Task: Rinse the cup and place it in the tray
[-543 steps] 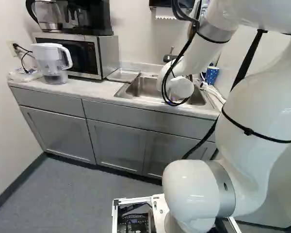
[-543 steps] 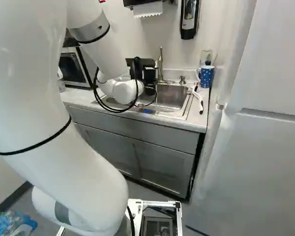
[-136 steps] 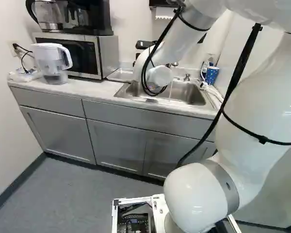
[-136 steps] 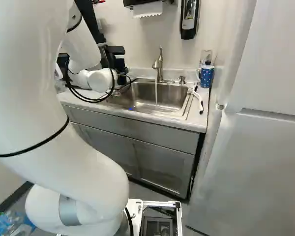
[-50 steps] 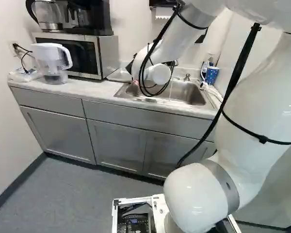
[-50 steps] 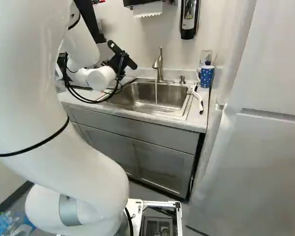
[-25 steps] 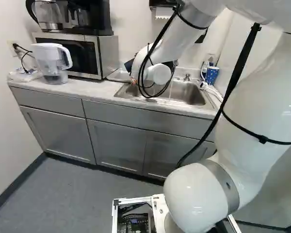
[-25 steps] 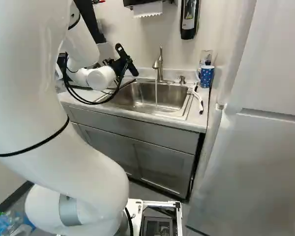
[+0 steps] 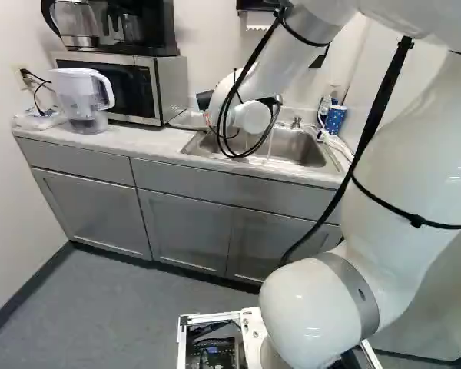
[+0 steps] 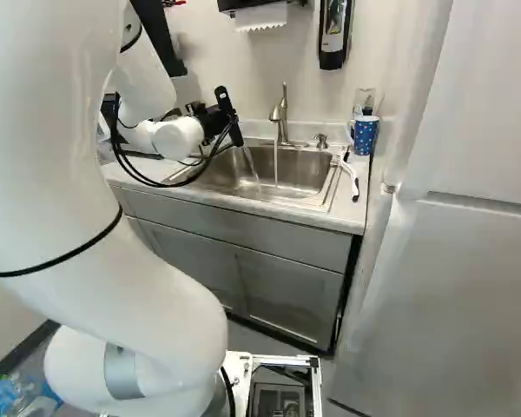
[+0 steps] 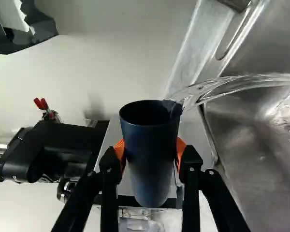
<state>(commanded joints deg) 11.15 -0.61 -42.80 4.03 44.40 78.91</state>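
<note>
My gripper [image 10: 215, 120] hangs over the left end of the sink [image 10: 308, 174] in the right base view. In the wrist view the gripper [image 11: 150, 157] is shut on a dark blue cup [image 11: 149, 145], its orange pads pressing from both sides. The cup is tipped, and water [image 11: 232, 87] streams over its rim into the sink basin [image 11: 251, 145]. From the faucet [image 10: 280, 117] a thin stream also runs down. A flat tray [image 9: 186, 120] lies on the counter between microwave and sink, partly hidden by the arm.
The microwave [image 9: 169, 88] with a coffee maker [image 9: 142, 27] on top stands left of the tray, a water pitcher [image 9: 81, 100] beside it. Right of the sink are a blue dotted mug [image 10: 365, 135] and a white-handled brush [image 10: 352, 181]. A soap dispenser hangs above [image 10: 333, 35].
Over the last second the gripper has turned at the wrist with the cup in it, and water now pours from the cup. Earlier the arm moved leftward from the faucet. The base has stayed put.
</note>
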